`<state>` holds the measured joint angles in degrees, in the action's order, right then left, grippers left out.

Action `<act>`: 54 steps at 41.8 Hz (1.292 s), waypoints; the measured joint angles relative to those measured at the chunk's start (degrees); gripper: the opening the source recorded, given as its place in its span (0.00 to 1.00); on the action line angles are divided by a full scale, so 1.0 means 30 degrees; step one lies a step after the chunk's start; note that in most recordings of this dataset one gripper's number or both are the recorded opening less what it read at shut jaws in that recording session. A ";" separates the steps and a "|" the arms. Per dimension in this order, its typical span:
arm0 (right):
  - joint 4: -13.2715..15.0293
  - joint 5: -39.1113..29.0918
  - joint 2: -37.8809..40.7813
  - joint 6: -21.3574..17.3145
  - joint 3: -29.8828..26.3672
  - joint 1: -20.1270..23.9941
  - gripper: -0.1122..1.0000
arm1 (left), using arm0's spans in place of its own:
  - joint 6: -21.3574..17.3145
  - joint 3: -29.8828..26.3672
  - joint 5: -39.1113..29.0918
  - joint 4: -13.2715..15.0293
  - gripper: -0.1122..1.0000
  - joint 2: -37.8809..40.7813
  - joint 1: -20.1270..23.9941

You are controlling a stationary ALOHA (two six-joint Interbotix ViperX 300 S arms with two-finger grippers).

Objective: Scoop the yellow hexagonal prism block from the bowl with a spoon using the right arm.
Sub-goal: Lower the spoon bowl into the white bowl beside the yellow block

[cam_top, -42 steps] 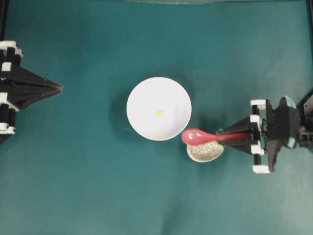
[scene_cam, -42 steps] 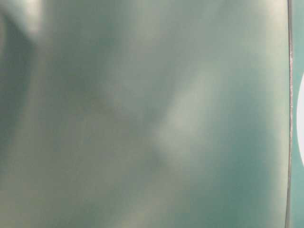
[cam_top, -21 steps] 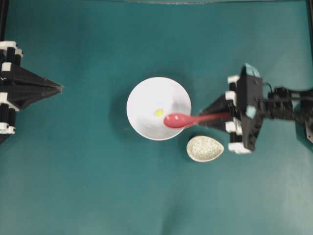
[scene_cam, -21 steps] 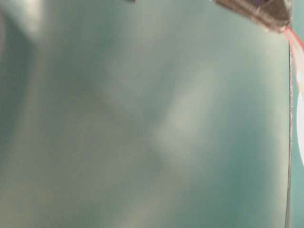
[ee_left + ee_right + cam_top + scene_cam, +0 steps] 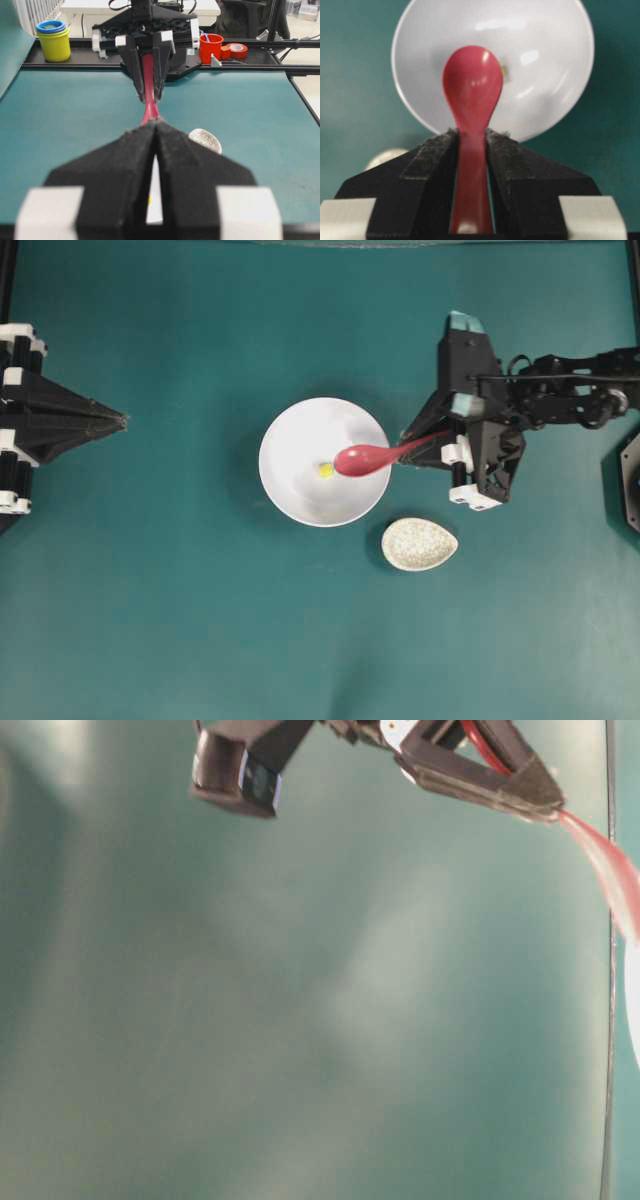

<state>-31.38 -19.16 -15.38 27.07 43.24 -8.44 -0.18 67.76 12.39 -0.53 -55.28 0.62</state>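
Fingers (image 5: 427, 165) of the right gripper (image 5: 470, 150) are clamped on the handle of the pink spoon (image 5: 471, 90), so the scoop is carried out ahead over the white bowl (image 5: 300, 440). The small yellow block (image 5: 325, 470) lies on the bowl's floor, just beside the scoop's tip. Farther off, the left gripper (image 5: 120, 420) is parked with its fingers pressed together, empty. The speckled rest (image 5: 419, 544) is left bare on the counter (image 5: 200, 620).

Glossy pink-red spoon (image 5: 471, 95); smooth, shiny white bowl (image 5: 555, 60); matt teal table (image 5: 200, 620).
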 measured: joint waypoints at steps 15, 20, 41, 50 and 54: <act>0.1377 -0.2168 0.1699 -0.0117 -0.1699 -0.0059 0.33 | 0.0029 0.0000 0.0000 0.0000 0.10 -0.0029 0.0000; 0.1670 -0.2695 0.2109 -0.0146 -0.2139 -0.0059 0.33 | 0.0029 0.0000 0.0000 0.0000 0.10 -0.0029 0.0000; 0.3193 -0.3223 0.3369 -0.1758 -0.2813 -0.0059 0.33 | 0.0029 0.0000 0.0000 0.0000 0.10 -0.0059 0.0000; 0.3193 -0.3193 0.3896 -0.1816 -0.2783 -0.0059 0.33 | 0.0029 0.0000 0.0000 0.0000 0.10 -0.0059 0.0029; 0.3193 -0.3193 0.4189 -0.1816 -0.2842 -0.0059 0.33 | 0.0000 0.0000 0.0000 0.0000 0.10 -0.0059 0.0000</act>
<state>-21.80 -28.74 -2.81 21.62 34.72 -8.61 -0.18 67.76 12.39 -0.53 -55.46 0.62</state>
